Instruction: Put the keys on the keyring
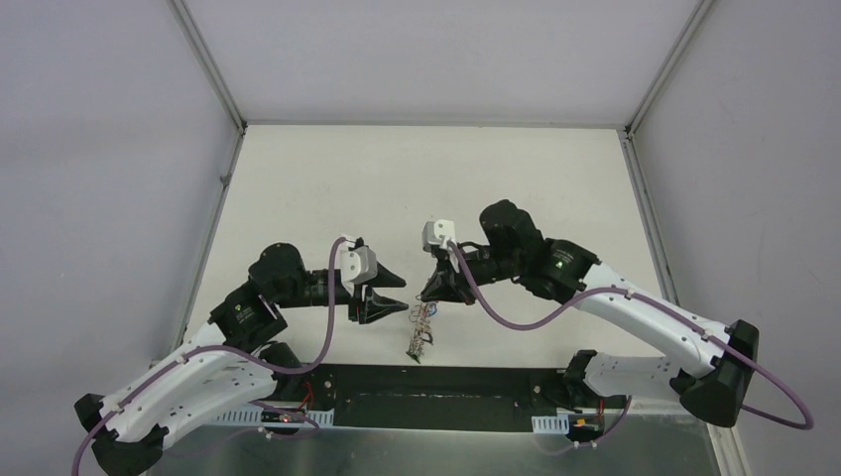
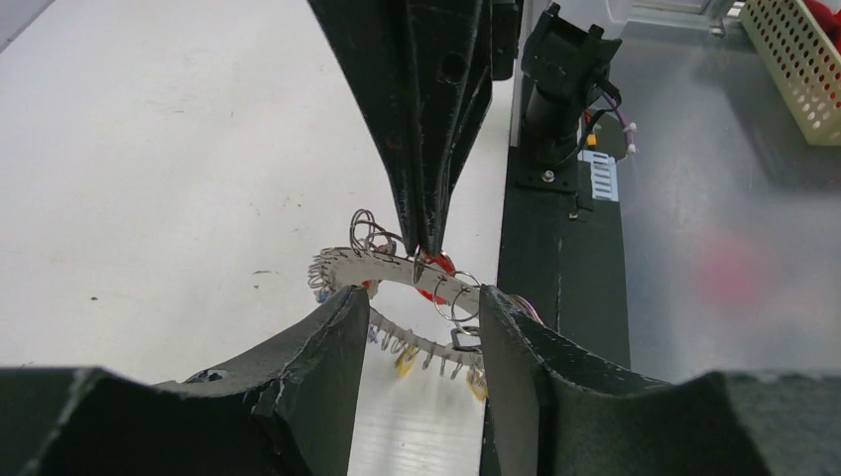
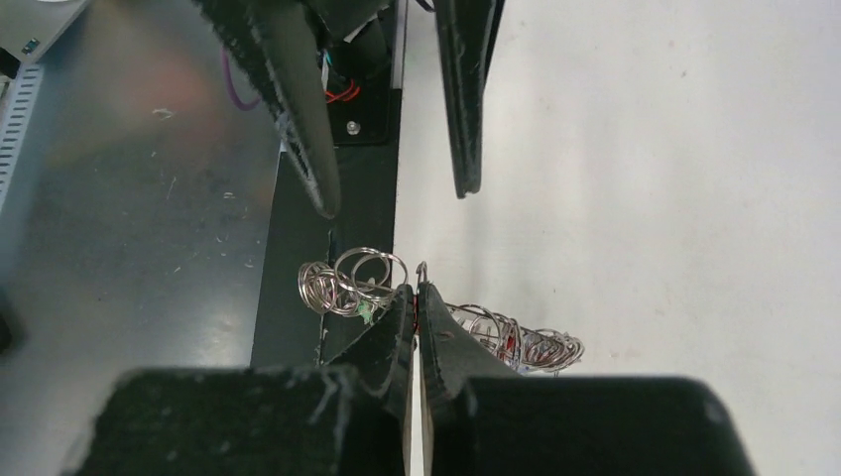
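Right gripper [image 2: 426, 246] – clenched, tips pinching the flat band of the keyring [image 2: 382, 268] at its top rim. The keyring hangs from that pinch between the two arms, over the near edge of the table [image 1: 417, 178]. The black rail [image 1: 436, 397] lies just on its near side. Its lowest arc hangs free of the table.

Left gripper [image 1: 402, 296] – released, jaws standing apart with nothing between them. It sits just to the left of the keyring and points at it.

Orientation: from above, the keyring is close to edge-on, its long line running from the pinch down toward the rail. In the left wrist view it is a flattened oval lying across the gap between the fingers. The lower arc shows between the two left fingertips, and contact cannot be made out.

Keys: a red tag [image 2: 433, 291] sits just under the pinch and yellow tags [image 2: 407, 363] hang on the lower arc. A cluster of split rings [image 3: 359, 278] fringes the rim beside the pinch.

Judgement: the right arm is the holder and the left is the free hand. The coming move turns on the left approaching square to the ring's face – toward the fringe, not the band. Which key comes next cannot be told.
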You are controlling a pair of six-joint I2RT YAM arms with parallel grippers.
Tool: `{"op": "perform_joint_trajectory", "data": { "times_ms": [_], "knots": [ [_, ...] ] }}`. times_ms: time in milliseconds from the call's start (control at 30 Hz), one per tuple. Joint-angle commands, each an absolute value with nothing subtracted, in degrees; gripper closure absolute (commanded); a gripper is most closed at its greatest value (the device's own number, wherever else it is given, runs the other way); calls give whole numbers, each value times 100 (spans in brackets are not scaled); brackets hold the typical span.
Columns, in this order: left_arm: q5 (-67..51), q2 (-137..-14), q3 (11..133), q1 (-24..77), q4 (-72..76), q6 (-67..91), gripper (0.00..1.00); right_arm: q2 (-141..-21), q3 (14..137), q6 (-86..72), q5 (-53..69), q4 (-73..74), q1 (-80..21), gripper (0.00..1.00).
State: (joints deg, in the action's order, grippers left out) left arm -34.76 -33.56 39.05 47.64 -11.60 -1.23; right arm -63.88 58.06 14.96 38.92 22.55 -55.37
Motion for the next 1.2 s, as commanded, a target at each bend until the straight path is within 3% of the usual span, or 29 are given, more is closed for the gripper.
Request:
{"op": "perform_joint_trajectory", "data": {
  "times_ms": [0,200,467,767,1000,1167],
  "knots": [
    [-3756,-3654,4219,4777,-1323,-573,54,-6797,6875,1683,3411,3771,-5546,100],
    [-3636,-3939,4231,4774,-1229,-577,54,-7323,7575,1545,3312,4632,-5546,100],
    [-3610,-4012,3938,4779,-650,-409,63,-7192,7481,1279,3527,4220,-5537,100],
    [-3831,-4140,3696,4785,-208,-425,61,-7090,7347,1108,3721,3863,-5546,100],
    [-3874,-4050,3405,4787,158,-432,78,-6987,7227,1082,3771,3692,-5546,100],
    [-3926,-4050,3390,4787,180,-403,78,-7011,7233,1057,3805,3691,-5542,100]
  ]
}}
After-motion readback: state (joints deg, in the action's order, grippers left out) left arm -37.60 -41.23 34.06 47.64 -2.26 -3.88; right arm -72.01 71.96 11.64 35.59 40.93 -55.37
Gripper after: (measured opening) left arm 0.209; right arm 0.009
